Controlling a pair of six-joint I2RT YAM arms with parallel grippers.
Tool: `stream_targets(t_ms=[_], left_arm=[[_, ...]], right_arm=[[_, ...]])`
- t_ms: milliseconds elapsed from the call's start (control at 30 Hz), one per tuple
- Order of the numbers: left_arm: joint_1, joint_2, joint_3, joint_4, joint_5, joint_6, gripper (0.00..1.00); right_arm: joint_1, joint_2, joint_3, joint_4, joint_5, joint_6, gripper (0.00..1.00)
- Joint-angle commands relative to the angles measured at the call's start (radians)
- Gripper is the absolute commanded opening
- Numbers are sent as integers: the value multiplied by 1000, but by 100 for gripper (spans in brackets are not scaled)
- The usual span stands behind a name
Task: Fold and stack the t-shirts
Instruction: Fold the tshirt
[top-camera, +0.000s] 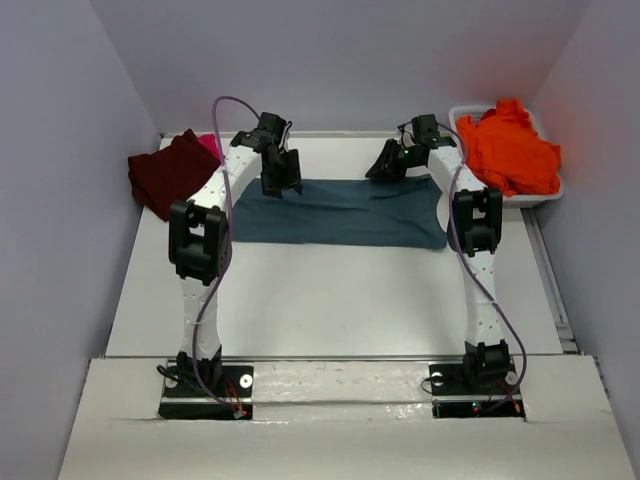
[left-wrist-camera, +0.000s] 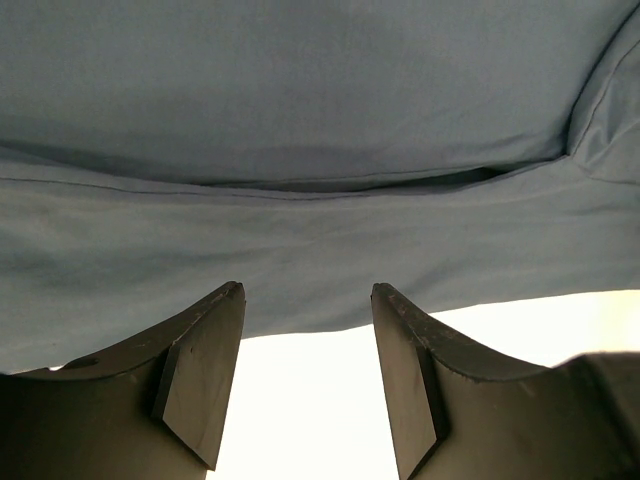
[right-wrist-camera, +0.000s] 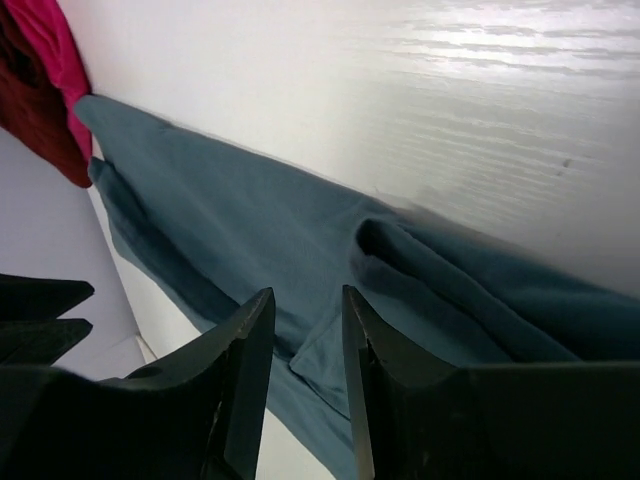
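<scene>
A slate teal-blue t-shirt (top-camera: 340, 210) lies flat on the table as a wide folded band at the back middle. Over its far left edge hangs my left gripper (top-camera: 281, 176), open and holding nothing; in its wrist view (left-wrist-camera: 307, 290) the fingertips sit just off the cloth's hem (left-wrist-camera: 300, 120). My right gripper (top-camera: 386, 165) hovers above the shirt's far right part. Its jaws (right-wrist-camera: 306, 292) are parted, with a loose fold corner of the teal shirt (right-wrist-camera: 230, 230) lying beneath them, not gripped. A dark maroon shirt (top-camera: 170, 172) sits folded at the far left on a bright pink one (top-camera: 210, 146).
A white tub (top-camera: 540, 199) at the back right holds a crumpled vivid orange shirt (top-camera: 510, 150). Grey walls close in the table on the left, back and right. The maroon (right-wrist-camera: 30, 110) and pink (right-wrist-camera: 50, 40) shirts show at the right wrist view's top left.
</scene>
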Motion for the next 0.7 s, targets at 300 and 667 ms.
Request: stream_targets(t_ms=[300,667], left_arm=[[-5,-42,-44,21,8,3,64],[-5,-27,-23,12,11,10,64]], right_arm=[[5,-95,16,-61,211,-17,47],[5,-110,11,11,300,-49,48]])
